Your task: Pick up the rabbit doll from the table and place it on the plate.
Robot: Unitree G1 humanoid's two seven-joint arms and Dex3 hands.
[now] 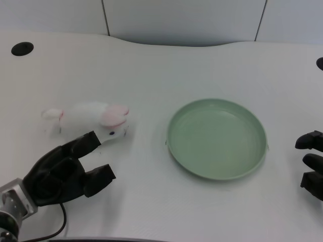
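A white rabbit doll [93, 117] with pink ears lies on its side on the white table, left of centre. A pale green plate [217, 138] sits to its right, with nothing on it. My left hand [65, 171] is at the lower left, just in front of the doll. Its fingers are spread and hold nothing; one fingertip [92, 137] reaches close to the doll's head.
My right hand [313, 164] rests at the right edge of the picture, beside the plate. A black round hole [22, 48] is in the table's far left corner. The table's curved back edge [176, 44] runs along the top.
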